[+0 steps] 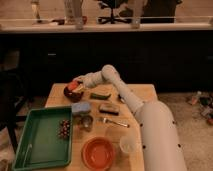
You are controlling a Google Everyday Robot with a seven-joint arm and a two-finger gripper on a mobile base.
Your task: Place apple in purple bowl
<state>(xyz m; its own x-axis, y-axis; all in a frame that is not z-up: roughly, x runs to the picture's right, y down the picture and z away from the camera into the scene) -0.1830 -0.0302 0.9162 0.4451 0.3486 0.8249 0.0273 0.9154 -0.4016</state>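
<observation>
A dim room with a dark counter and cabinets runs behind a wooden table. At the table's 8 o'clock corner sits a green tray with a cluster of dark grapes inside. At 11 o'clock sits the purple bowl. The gripper hovers directly over it, opening to release the apple at the bowl's rim. Right of the tray lie a blue sponge and a small metal cup. At 6 o'clock sits an orange bowl, with a white cup beside it.
</observation>
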